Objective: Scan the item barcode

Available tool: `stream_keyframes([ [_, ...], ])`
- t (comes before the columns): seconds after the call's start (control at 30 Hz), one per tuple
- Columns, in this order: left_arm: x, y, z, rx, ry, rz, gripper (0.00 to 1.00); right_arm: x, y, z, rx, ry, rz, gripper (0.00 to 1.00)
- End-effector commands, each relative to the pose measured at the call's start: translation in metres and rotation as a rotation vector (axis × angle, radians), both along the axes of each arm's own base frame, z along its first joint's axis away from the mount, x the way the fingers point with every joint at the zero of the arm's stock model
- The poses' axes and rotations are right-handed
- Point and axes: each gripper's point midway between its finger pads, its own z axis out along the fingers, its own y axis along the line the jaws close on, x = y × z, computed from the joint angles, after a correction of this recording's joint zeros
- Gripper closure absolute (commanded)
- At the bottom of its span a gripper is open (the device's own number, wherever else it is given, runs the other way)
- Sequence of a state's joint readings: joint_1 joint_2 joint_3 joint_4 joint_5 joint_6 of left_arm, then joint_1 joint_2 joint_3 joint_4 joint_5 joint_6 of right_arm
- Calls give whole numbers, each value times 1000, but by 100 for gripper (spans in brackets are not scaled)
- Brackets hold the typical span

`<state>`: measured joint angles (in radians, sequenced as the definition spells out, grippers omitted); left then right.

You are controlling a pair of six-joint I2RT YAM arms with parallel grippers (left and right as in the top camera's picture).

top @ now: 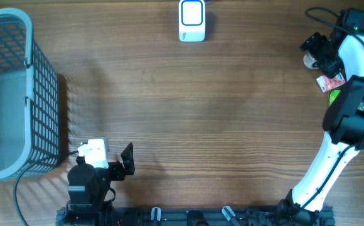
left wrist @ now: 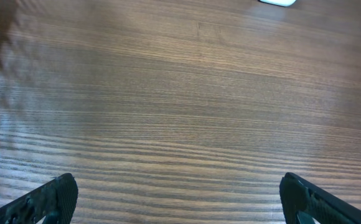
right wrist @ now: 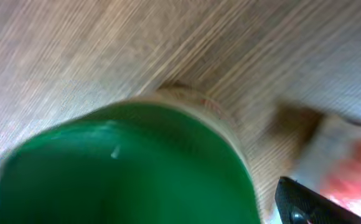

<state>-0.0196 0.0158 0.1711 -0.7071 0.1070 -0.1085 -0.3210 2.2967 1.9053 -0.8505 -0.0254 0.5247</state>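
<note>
At the far left of the overhead view a mesh basket point(top: 19, 94) is sitting on the counter point(top: 201, 119). Just right of it, at the lower left, the left gripper point(top: 127, 161) is hanging released. Its fingers point(left wrist: 50, 199) are standing wide at the bottom corners of its own view, with only bare wood between them. The scanner point(top: 192, 20) is resting at the top middle.

At the right edge the right gripper point(top: 314, 51) is reaching over a small cluster. It is made up of a white round piece point(top: 307, 61), a red and white packet point(top: 328, 82) and a green bag point(top: 334, 95) partly under the arm. In the right wrist view a green cap is filling most of the frame, blurred and very close, with only one finger showing at the lower right. This gripper is open and not grasping.

The item is lying right by the right gripper and well apart from the left, so the right arm is probably the one to carry it. The scanner is lying to the left and upward from there. The item's long axis is not readable through the blur.
</note>
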Motion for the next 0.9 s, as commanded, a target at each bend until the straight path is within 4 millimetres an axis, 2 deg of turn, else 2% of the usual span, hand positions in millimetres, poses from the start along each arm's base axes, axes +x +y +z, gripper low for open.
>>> stream_keyframes([
  [0.0, -1, -4, -2, 12, 1, -32, 0, 11, -10, 150, -119, -273, 22, 0],
  [0.07, -1, -4, -2, 12, 1, -32, 0, -4, -2, 207, -149, -364, 23, 0],
  [0.13, -1, -4, -2, 11, 1, -31, 0, -23, 11, 245, -156, -410, 28, 0],
  [0.27, -1, -4, -2, 12, 1, -32, 0, -73, 53, 289, -125, -419, 87, 0],
  [0.33, -1, -4, -2, 11, 1, -31, 0, -93, 73, 307, -126, -435, 127, 0],
  [0.4, -1, -4, -2, 11, 1, -31, 0, -113, 97, 333, -146, -488, 206, 0],
  [0.53, -1, -4, -2, 11, 1, -31, 0, -171, 126, 379, -163, -591, 262, 0],
  [0.67, -1, -4, -2, 11, 1, -31, 0, -237, 136, 409, -156, -679, 220, 0],
  [0.87, -1, -4, -2, 12, 1, -32, 0, -325, 147, 426, -176, -770, 216, 0],
])
